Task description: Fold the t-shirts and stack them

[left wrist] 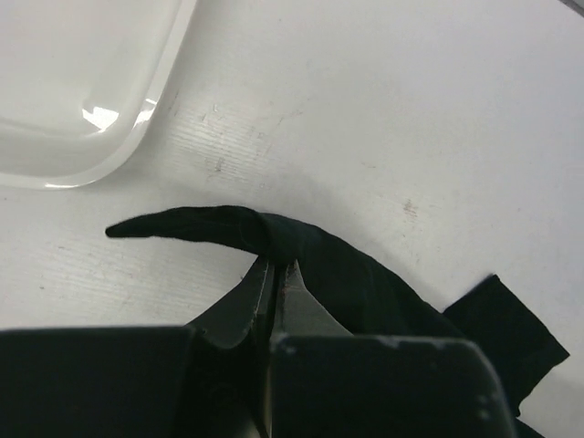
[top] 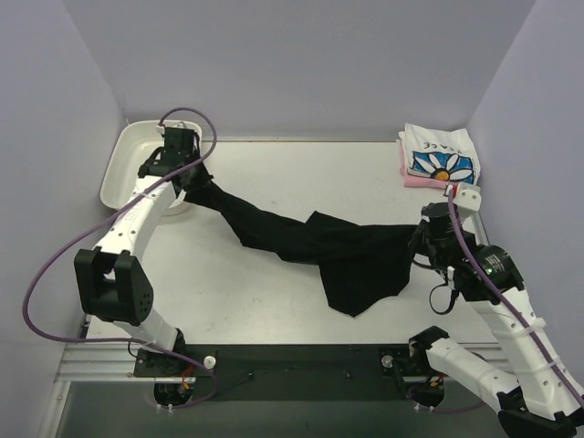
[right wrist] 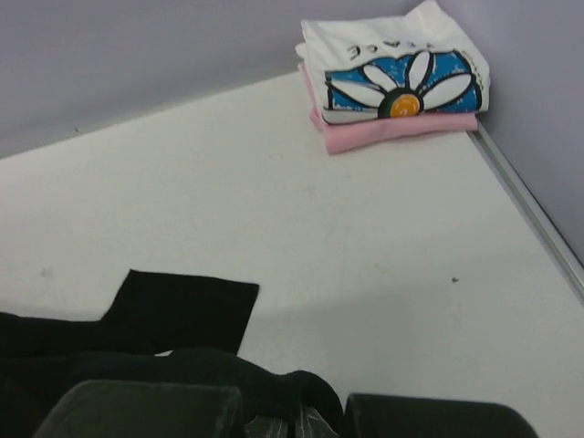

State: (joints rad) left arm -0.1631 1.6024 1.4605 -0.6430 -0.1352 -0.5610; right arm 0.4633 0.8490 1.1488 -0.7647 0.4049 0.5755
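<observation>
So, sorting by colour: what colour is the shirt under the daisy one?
The bottom shirt is pink; right wrist view shows it best.

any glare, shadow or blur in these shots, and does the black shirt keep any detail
Left wrist view: a glare spot on the white tray, and the black shirt is nearly featureless. Right wrist view: a soft shadow on the table, the daisy shirt sharp. Top view: even light, faint folds visible in the black shirt.
</observation>
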